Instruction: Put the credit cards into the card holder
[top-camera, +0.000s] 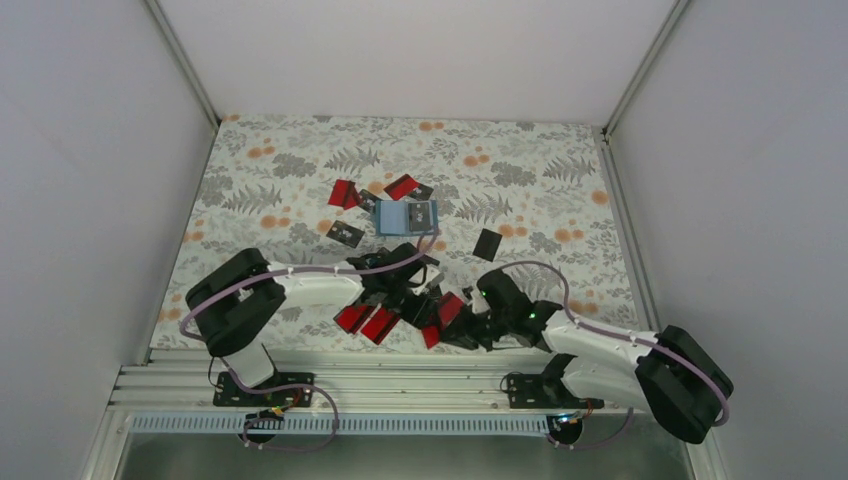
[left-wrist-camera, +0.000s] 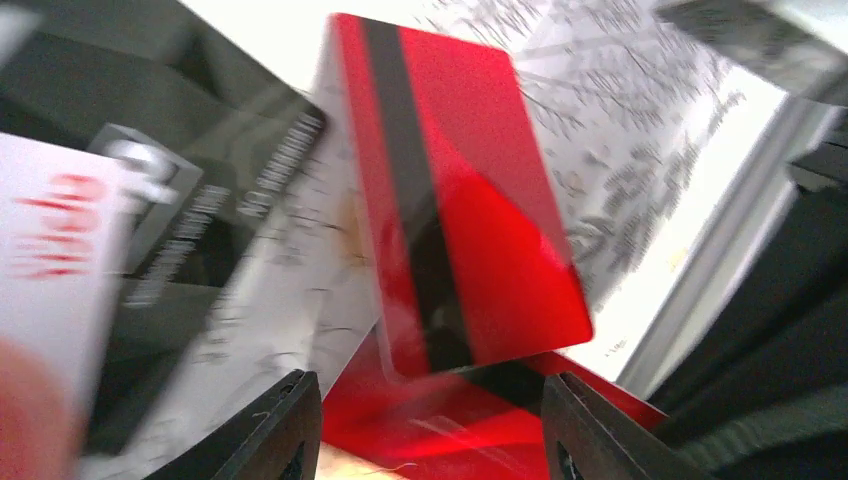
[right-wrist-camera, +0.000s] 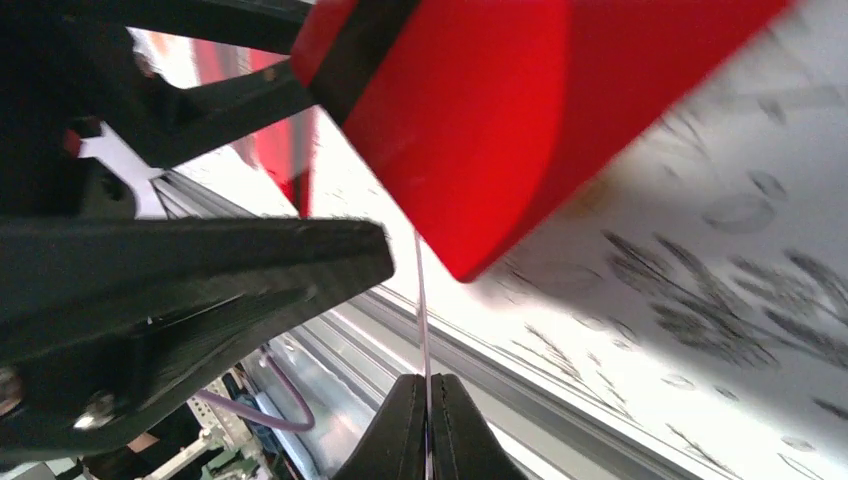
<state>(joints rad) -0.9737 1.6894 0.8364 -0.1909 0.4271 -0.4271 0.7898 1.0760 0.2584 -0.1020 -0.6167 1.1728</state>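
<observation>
Right gripper (right-wrist-camera: 428, 385) closed; red card (right-wrist-camera: 560, 110), left arm (right-wrist-camera: 180, 290) crowd it

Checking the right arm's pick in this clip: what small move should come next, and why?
Probably a short lift of the right gripper: its jaws are shut on what looks like a thin card seen edge-on, and the card holder lies well beyond it.

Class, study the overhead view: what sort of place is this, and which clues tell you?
Probably a robot lab test booth: plain white walls on metal framing enclose a floral-covered table, with a left arm and right arm bolted to a rail.
</observation>
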